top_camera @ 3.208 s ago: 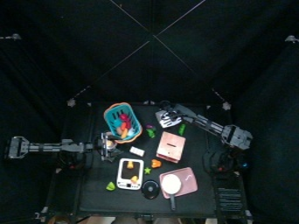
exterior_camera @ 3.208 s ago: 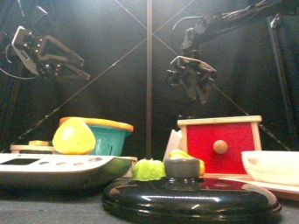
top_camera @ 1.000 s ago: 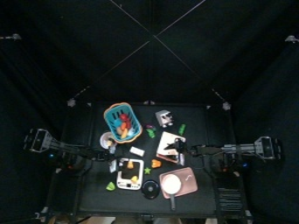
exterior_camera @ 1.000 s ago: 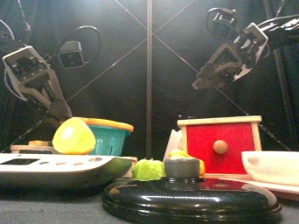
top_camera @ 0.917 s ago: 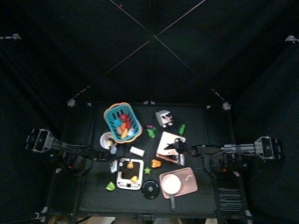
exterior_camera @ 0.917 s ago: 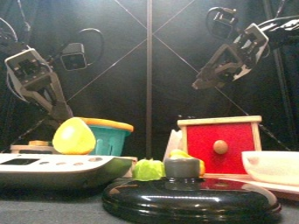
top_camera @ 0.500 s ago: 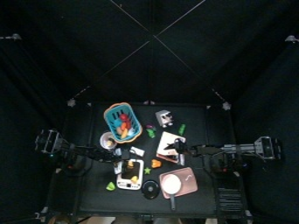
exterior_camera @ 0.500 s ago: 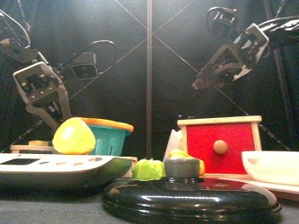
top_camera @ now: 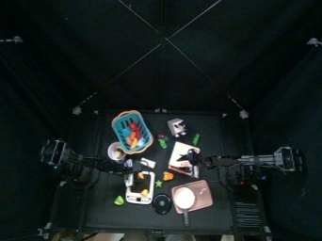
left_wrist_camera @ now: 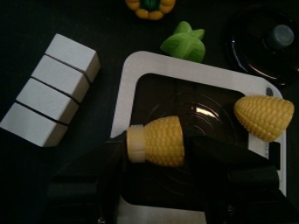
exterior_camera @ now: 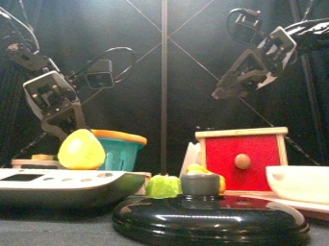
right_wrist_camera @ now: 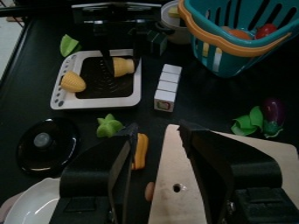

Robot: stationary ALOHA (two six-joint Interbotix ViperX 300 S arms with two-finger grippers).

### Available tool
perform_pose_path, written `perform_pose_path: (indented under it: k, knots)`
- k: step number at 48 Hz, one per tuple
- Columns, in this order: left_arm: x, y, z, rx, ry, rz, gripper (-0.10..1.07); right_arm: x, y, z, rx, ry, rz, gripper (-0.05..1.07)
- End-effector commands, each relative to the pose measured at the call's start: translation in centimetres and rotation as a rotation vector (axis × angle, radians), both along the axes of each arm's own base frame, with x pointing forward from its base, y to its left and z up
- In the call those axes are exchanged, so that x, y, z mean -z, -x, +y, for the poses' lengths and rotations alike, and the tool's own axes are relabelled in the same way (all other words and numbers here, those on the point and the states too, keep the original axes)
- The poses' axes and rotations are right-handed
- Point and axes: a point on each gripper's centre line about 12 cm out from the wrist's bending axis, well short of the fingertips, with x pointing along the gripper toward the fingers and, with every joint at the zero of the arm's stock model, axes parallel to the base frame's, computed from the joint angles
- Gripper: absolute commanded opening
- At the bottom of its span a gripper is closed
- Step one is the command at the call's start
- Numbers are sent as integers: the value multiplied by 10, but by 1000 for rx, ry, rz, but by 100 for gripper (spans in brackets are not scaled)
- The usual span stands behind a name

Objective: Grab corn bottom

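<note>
Corn bottom (left_wrist_camera: 160,142) lies on the white scale (left_wrist_camera: 152,68), right under the left gripper (left_wrist_camera: 184,179), jaws spread wide around it. Right gripper (right_wrist_camera: 155,164) hangs apart, jaws open, holding nothing.

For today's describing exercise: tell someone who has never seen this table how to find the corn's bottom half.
Find the white scale with the black platform, beside the row of white blocks. Two yellow corn pieces lie on it. The bottom half is the blunt one with a pale cut end, nearest the left fingers; the other piece tapers to a tip.
</note>
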Motion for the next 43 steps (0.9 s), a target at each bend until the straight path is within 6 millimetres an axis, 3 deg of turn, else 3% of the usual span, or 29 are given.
perform_pose_path:
  k: [1,14,43]
  knots:
    - [-9,-8,1,-3,0,-34,78,-6,-1,1,-2,-5,-21,80]
    - [-37,-12,0,9,1,-108,74,-4,-1,1,-2,-8,-16,80]
    - [-41,-12,0,11,1,-110,74,0,0,1,-2,-9,-4,80]
